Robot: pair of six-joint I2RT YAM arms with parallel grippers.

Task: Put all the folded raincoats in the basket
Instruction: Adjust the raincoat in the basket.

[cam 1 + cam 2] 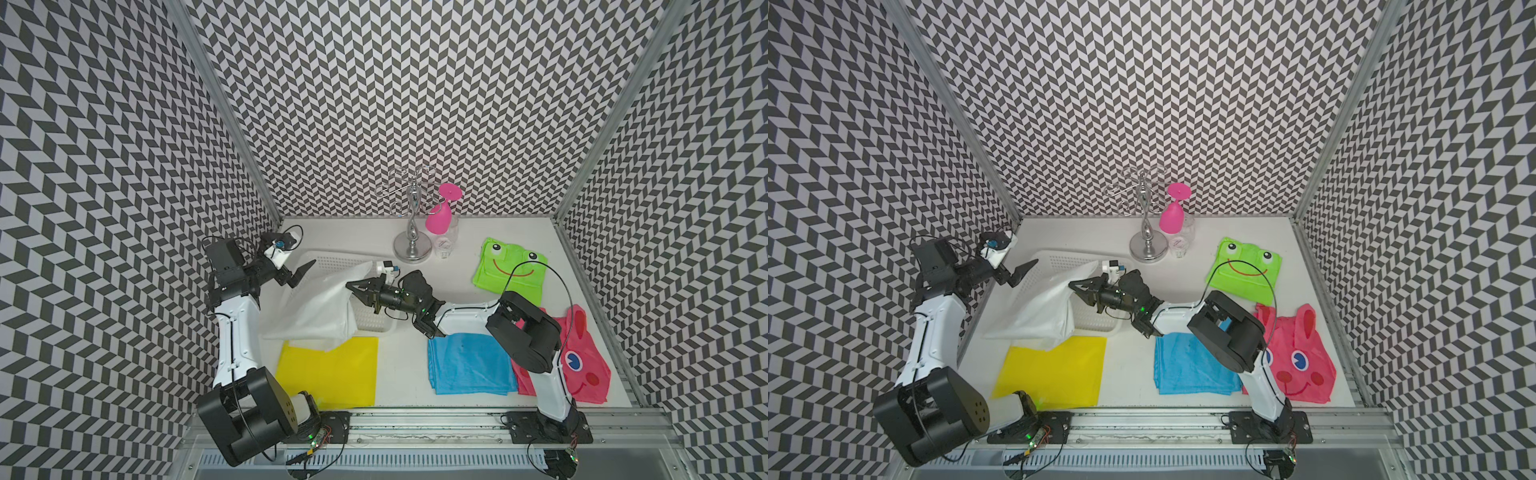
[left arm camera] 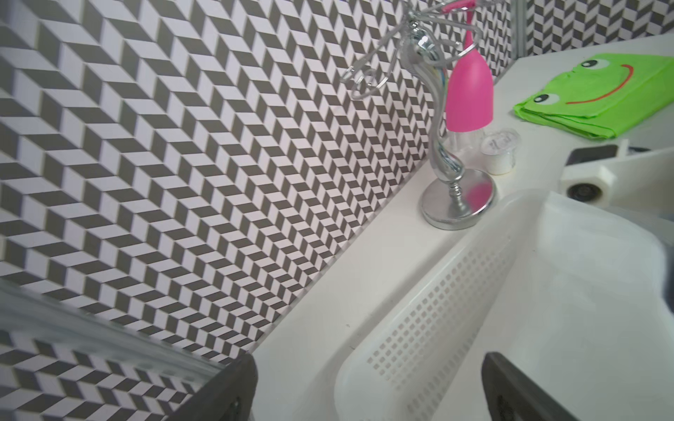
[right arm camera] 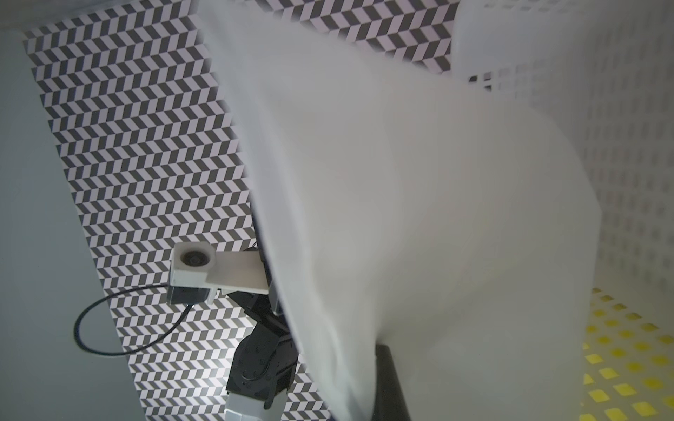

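White raincoat [image 1: 316, 305] held over the basket [image 1: 338, 262] by the right gripper [image 1: 352, 286].

In both top views the raincoat is seen left of centre, draped across the basket, its near edge spilled over the front rim onto the table [image 1: 405, 374] and the upper edge of a yellow cloth [image 1: 332, 376]. One side is pinched between the closed jaws of the right gripper. The left gripper [image 1: 301, 272] is held with jaws wide apart at the basket's left end, nothing gripped. A blue cloth [image 1: 469, 365], a green frog raincoat [image 1: 498, 274] and a pink one [image 1: 586, 370] are laid at the right; a glass stand [image 1: 412, 245] with a pink glass [image 1: 440, 218] is set behind the basket.
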